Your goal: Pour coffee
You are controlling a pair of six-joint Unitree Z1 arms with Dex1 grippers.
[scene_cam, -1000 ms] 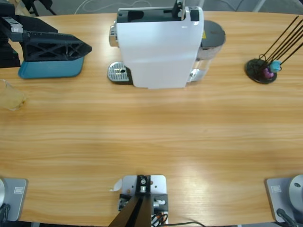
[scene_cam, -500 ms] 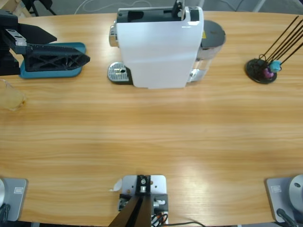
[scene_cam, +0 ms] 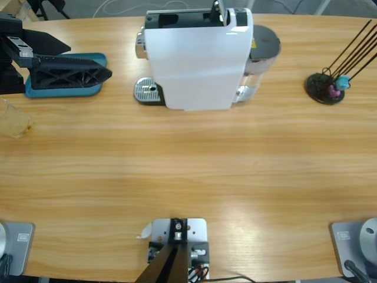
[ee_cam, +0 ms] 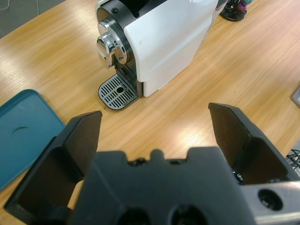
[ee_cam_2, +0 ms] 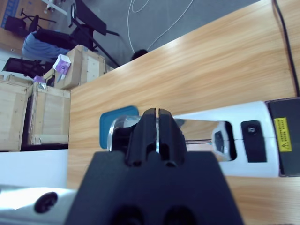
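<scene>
At the high view's upper left, the left gripper (scene_cam: pixel 88 72) hangs with its black jaws spread wide over a teal plastic tray (scene_cam: pixel 88 88). The small clear glass tumbler stands at the left edge, below the tray. The right gripper (ee_cam_2: pixel 157 123), jaws pressed together, sits above the big white boxy coffee machine (scene_cam: pixel 197 59) at top centre.

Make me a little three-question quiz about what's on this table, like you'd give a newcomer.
1. True or false: the left gripper has its fingers spread apart.
2. What does the left gripper hang over at the table's left end? A) a blue tray B) a red bowl C) a book
3. Fill in: the glass stands at the table's ____ edge in the high view.

Key: 1 true. 2 A. 3 left.
The right gripper, fingers together, sits above the white coffee machine. The glass stands untouched.
</scene>
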